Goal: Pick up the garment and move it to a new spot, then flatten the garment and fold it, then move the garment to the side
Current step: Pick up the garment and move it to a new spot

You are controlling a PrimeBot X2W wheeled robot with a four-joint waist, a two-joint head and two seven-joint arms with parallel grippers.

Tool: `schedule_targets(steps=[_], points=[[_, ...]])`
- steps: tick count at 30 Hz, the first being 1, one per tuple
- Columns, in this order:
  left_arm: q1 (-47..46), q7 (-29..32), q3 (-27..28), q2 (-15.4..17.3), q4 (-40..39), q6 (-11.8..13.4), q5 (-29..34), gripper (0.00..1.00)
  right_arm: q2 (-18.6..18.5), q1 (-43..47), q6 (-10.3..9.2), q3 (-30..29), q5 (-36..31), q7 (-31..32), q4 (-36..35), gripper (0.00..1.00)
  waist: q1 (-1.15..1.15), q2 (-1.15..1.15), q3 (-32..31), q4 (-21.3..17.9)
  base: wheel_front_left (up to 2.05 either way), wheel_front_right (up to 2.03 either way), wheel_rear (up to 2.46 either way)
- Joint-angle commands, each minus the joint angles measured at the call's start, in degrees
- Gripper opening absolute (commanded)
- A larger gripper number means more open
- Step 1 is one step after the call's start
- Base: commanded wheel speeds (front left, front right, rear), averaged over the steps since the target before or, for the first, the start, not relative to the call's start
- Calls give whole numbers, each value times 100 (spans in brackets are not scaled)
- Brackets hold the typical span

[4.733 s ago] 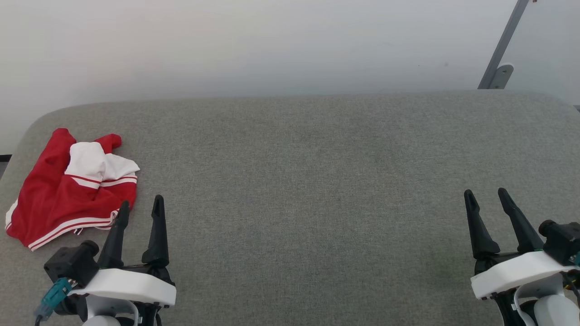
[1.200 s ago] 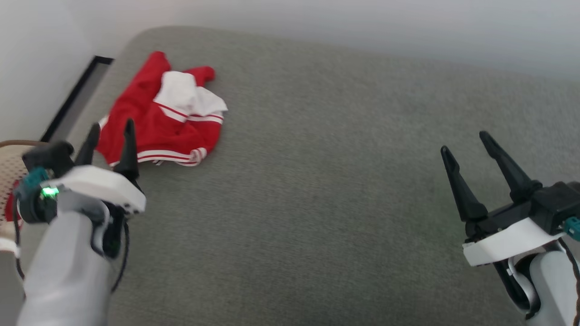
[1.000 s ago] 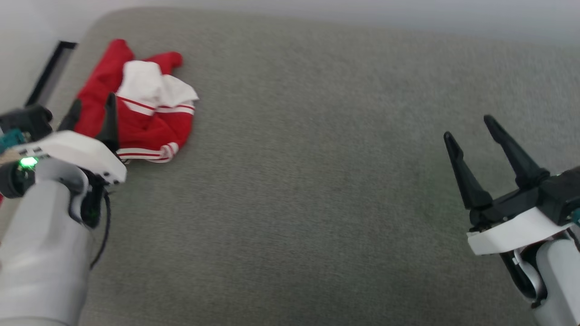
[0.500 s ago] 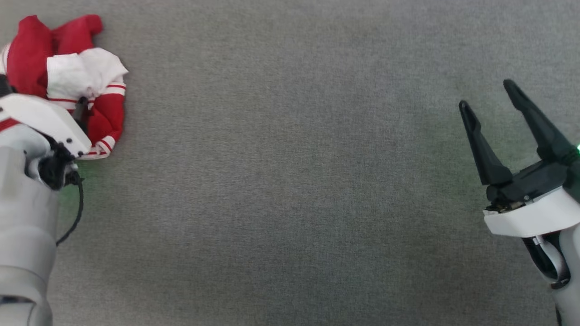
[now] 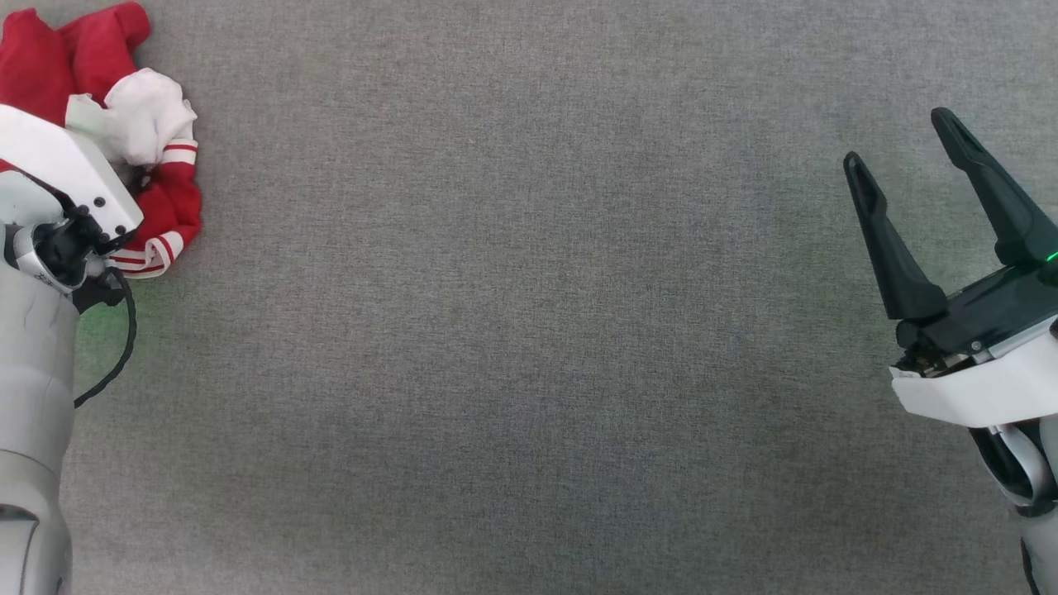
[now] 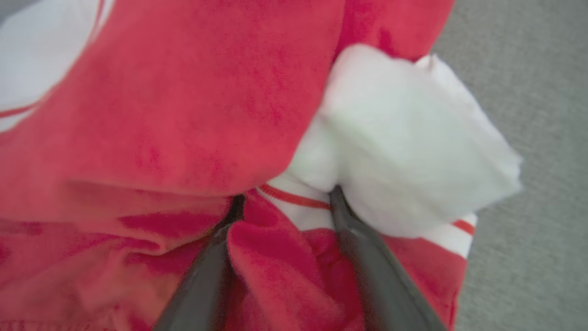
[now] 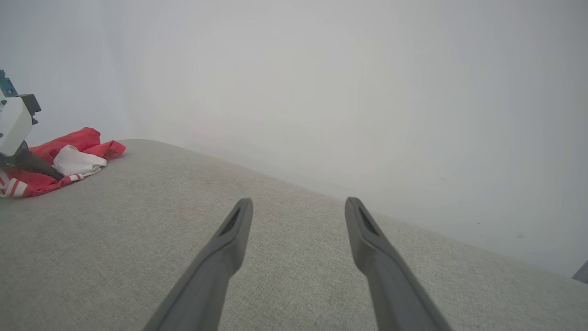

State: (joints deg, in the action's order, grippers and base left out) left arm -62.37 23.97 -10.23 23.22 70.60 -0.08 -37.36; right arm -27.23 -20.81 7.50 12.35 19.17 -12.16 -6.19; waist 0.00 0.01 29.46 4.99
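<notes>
At the far left corner of the desk (image 5: 529, 330), the garment (image 5: 169, 207) is straddled by the open left claw (image 6: 285, 197), so only a loose fold may be caught and lost; the right claw (image 5: 901, 140) is open, empty.

The surface (image 5: 529, 330) was covered with grey woven cloth, flat and without wrinkles. In the right wrist view its far edge was soft and rounded. The garment (image 5: 153, 124) lay directly on it, crumpled in a heap at the upper left of the head view. It was red cloth with a bunched white part on top and thin white stripes at its lower end. In the right wrist view the garment lay at the left edge, close to that far edge.
</notes>
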Motion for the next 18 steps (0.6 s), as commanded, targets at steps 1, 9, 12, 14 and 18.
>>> schedule_targets(steps=[1, 9, 12, 14, 18], points=[[885, 359, -232, -632, 557, -59, 54, 0, 32, -71, -2, -25, -5, -6, -47, 100, 0, -1, 4, 1, 0, 0, 0], [60, -713, -255, 84, 86, -384, 184, 0, 145, 113, -2, -226, -25, -83, 38, 100, 0, -1, -285, 137, 0, 0, 0], [-225, -1040, -350, 279, -101, -491, 312, 0, 232, 218, -2, -298, -26, -118, 107, 100, 0, -1, -511, 202, 0, 0, 0], [-342, -1155, -435, 363, -187, -538, 413, 0, 294, 286, -2, -358, -29, -148, 160, 100, 0, -1, -653, 244, 0, 0, 0], [-562, -1304, -564, 430, -386, -595, 492, 0, 412, 429, -2, -440, -57, -173, 216, 100, 0, -1, -911, 322, 0, 0, 0]])
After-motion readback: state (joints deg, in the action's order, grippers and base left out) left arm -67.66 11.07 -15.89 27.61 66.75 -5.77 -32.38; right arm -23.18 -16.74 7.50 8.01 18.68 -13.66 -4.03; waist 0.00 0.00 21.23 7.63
